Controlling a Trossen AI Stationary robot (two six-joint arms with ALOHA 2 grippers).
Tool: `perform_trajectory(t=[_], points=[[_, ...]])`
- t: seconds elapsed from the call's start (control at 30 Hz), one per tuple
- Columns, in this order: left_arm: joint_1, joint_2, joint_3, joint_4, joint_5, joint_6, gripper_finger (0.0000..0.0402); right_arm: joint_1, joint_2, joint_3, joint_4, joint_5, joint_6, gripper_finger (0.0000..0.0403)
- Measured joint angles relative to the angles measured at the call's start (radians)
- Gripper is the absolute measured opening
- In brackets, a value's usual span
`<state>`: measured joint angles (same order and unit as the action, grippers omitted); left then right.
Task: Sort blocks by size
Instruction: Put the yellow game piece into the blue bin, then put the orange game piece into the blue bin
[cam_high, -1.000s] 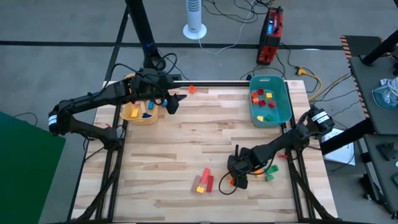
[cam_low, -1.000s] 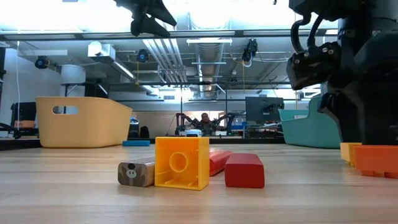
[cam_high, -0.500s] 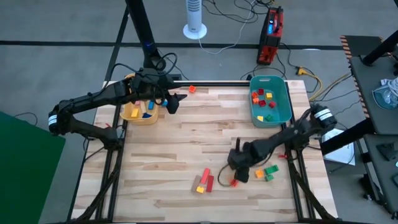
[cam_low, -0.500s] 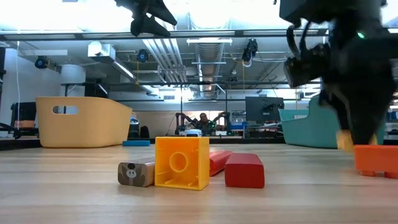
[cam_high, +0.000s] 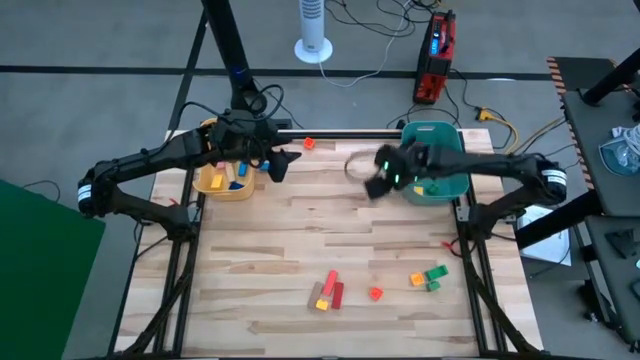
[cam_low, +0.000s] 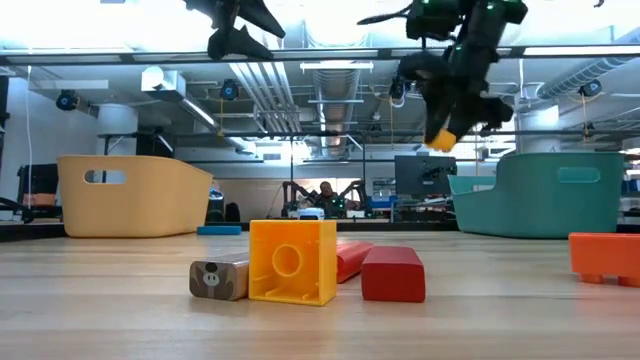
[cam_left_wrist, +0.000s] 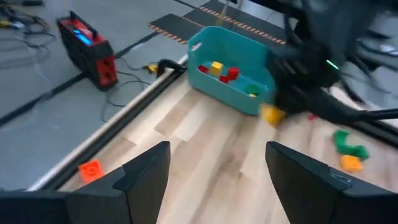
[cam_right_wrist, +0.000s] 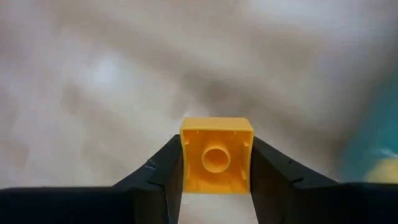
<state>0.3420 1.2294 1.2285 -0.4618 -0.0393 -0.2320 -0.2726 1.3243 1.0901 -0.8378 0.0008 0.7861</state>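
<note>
My right gripper (cam_high: 377, 186) hangs in the air just left of the teal bin (cam_high: 437, 175), shut on a small yellow block (cam_right_wrist: 216, 155), which also shows high above the table in the low view (cam_low: 440, 137). My left gripper (cam_high: 286, 163) waits open in the air beside the yellow bin (cam_high: 222, 183), which holds a few blocks. On the table's near half lie a yellow and a red block (cam_high: 326, 291), a small red one (cam_high: 375, 293), and orange and green ones (cam_high: 428, 277). The teal bin holds several small blocks. My right gripper pinches the small yellow block between its two fingers, by two opposite side faces (cam_right_wrist: 184, 158). The block's hollow underside (cam_right_wrist: 217, 159), with its round tube, faces the wrist camera. The block is lifted clear, high above the table.
One orange block (cam_high: 308, 143) lies at the table's far edge between the bins. In the low view a yellow cube (cam_low: 293, 262), a red bar (cam_low: 393, 274) and a small brown block (cam_low: 218, 280) stand close to the camera. The table's middle is bare wood.
My right gripper has risen from the near right part of the table, by the orange and green blocks, carrying the small yellow block. It has swung quickly toward the far edge and now hangs beside the teal bin.
</note>
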Motion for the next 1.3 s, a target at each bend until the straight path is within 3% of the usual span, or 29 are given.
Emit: perform_trajectory(t=[0.13,0.3,0.4,0.5,0.67,0.83,1.03,1.3], points=[[0.000,0.000,0.000,0.010,0.052,-0.056,0.0251,-0.164,0.017,0.096,-0.123,0.187,0.032,0.0129],[-0.001,0.000,0.000,0.011,0.071,-0.128,0.0251,-0.348,0.067,0.171,-0.257,0.329,-0.024,0.0129],[-0.001,0.000,0.000,0.014,0.071,-0.166,0.0251,-0.446,0.111,0.172,-0.277,0.335,-0.085,0.0137],[0.000,0.000,0.000,0.015,0.071,-0.221,0.0251,-0.510,0.147,0.171,-0.278,0.291,-0.162,0.0181],[0.000,0.000,0.000,0.014,0.070,-0.340,0.0251,-0.527,0.172,0.177,-0.252,0.287,-0.241,0.0256],[-0.002,0.000,0.000,0.013,0.068,-0.444,0.0251,-0.524,0.135,0.181,-0.184,0.271,-0.285,0.0287],[-0.003,0.016,0.000,0.016,0.051,-0.519,0.0251,-0.502,0.045,0.199,-0.146,0.154,-0.342,0.0282],[-0.007,0.155,0.003,0.179,0.057,-0.654,0.0251,-0.450,-0.057,0.199,-0.122,0.152,-0.382,0.0251]])
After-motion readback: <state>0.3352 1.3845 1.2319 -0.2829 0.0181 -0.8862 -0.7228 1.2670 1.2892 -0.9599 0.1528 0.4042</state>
